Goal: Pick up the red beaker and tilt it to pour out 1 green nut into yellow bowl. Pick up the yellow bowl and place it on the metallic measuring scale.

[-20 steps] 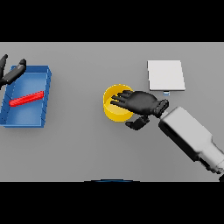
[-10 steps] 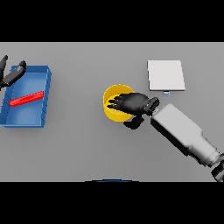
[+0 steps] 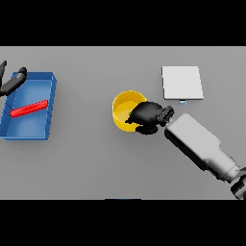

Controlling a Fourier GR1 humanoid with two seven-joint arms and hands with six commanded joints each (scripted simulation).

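Two hands are seen over the grey table (image 3: 96, 168). The right hand (image 3: 146, 115) is laid over the near right part of the yellow bowl (image 3: 123, 103), with its fingers (image 3: 134, 115) curled across the rim and down into the bowl; the bowl is gripped there while it stands on the table. A tiny green speck, taken to be the nut (image 3: 129, 114), is glimpsed inside the bowl just at the fingertips. The right part of the bowl's inside is hidden by the hand on that side.

Beyond the right hand and to its right, well apart from the fingers, the pale square scale (image 3: 181, 82) is laid flat on the table; nothing is set on it.

The left hand (image 3: 13, 81) is shown at the view's left edge, above the far left corner of the blue tray (image 3: 50, 101). Its fingers are held straight and loose, and nothing is gripped by them. Just beneath and to the right of those fingers, a red bar-shaped thing, the beaker (image 3: 30, 108), is laid slantwise on the tray's floor, apart from the hand.
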